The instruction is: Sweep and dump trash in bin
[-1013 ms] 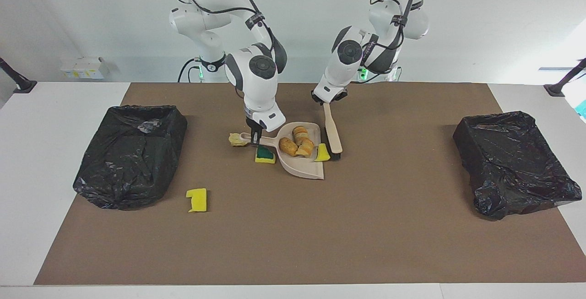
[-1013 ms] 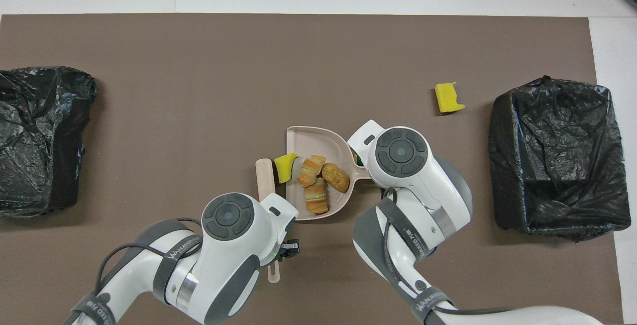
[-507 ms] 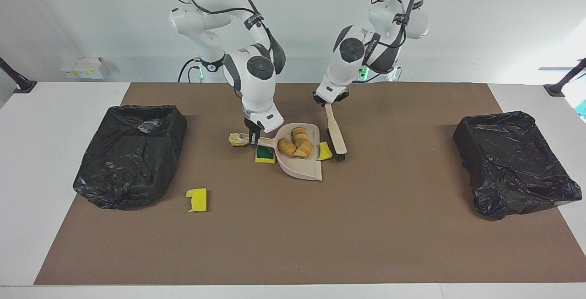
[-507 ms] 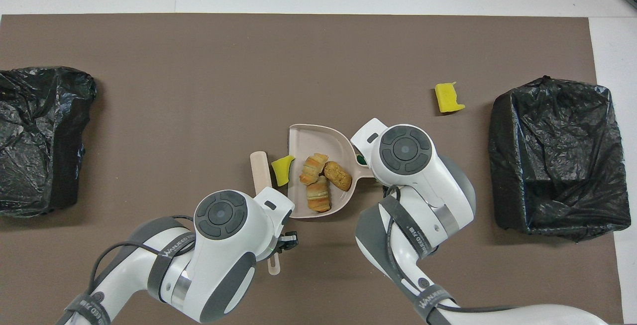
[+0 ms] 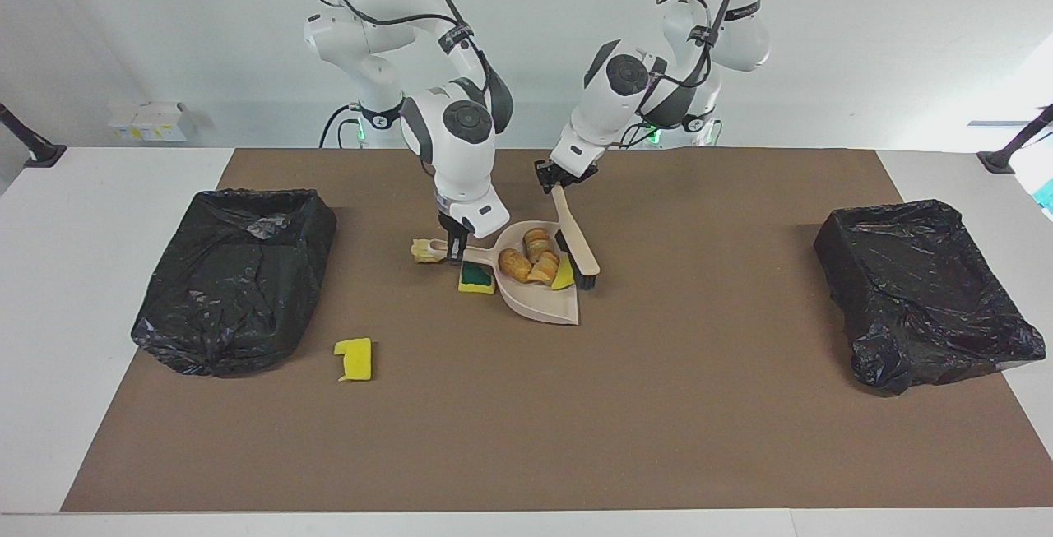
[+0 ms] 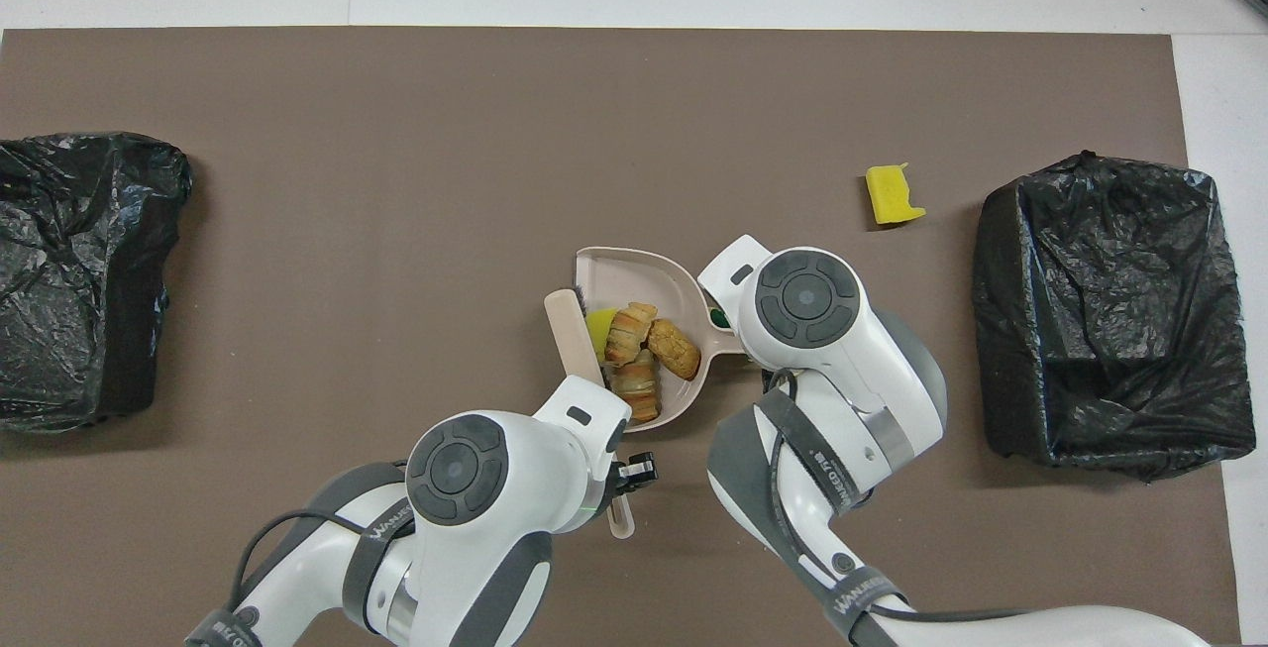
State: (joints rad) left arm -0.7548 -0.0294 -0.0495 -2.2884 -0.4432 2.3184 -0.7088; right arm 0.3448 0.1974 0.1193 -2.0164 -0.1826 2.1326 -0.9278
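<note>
beige dustpan, black bins, yellow sponge

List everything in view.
Bins: two, black, at the table's ends.
Mat: one, brown, on table.
Dustpan: one, beige, mid-mat.
Brush: one, beige, black bristles, at Dustpan's mouth.
Bread lumps: three, tan-brown, in the Dustpan.
Sponge pieces: two, yellow; one in Dustpan, one on Mat near right arm's bin.
Green-topped sponge: one, beside the Dustpan's handle.
Pale scrap: one, yellowish, at handle's end.
Left tool: shut on the Brush.
Right tool: shut on the Dustpan's handle.
</note>
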